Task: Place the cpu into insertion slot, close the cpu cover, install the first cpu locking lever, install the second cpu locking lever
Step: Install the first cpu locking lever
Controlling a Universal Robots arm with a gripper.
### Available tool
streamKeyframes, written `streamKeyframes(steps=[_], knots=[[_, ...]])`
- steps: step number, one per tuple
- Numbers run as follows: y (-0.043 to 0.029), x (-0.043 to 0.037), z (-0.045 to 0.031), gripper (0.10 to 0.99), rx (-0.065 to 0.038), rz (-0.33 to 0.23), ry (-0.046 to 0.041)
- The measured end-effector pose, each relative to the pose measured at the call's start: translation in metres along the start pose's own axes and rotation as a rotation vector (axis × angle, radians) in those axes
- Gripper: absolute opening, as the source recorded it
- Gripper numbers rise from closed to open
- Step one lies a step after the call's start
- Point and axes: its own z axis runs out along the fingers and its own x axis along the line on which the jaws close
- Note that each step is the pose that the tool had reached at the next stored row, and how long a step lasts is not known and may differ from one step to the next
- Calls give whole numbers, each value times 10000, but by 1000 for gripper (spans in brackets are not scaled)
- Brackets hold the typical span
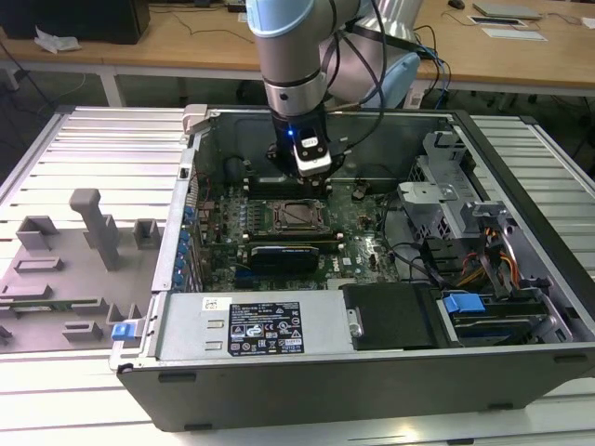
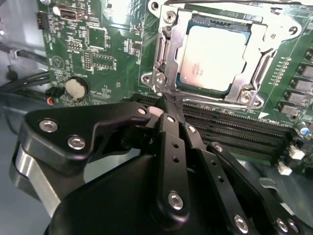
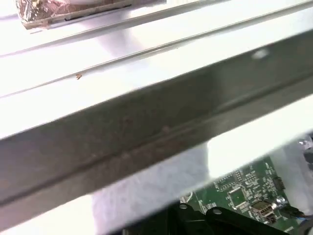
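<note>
Closest to the lens in the second wrist view, the black gripper is seen with its fingers pressed together, their tips brought down to the near edge of the insertion slot, at the corner where a thin metal lever end lies; whether that lever is actually pinched cannot be told. Just beyond the tips, the cpu is seated flat in the insertion slot, its pale metal top left exposed through the cut-out of the cpu cover, which is lowered over it as a silver frame. Long dark memory slots are laid across the green board between the gripper body and the socket, and a round coin battery is set into the board off to one side. In the first wrist view, a grey metal case edge is crossed diagonally, with a patch of the green board visible past it. In the exterior view, the open computer case is laid on its side on a slatted metal counter, and the arm is lowered into it from above, the gripper held just over the socket near the middle of the board. A grey fixture tray is placed on the counter at the exterior view's left. Farthest back, wooden desks are seen.
</note>
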Motion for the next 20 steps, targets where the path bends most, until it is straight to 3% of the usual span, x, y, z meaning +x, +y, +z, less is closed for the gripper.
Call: streamKeyframes(steps=[2,8,11,14,17,18,20], knots=[[5,-7,-36,106,0,0,0],[6,-8,-41,106,10,0,20],[8,-12,-38,106,152,13,293],[10,-20,-31,106,427,24,727],[12,-24,-26,106,674,32,1079],[12,-24,-24,106,804,34,1261],[11,-24,-24,106,818,35,1285]])
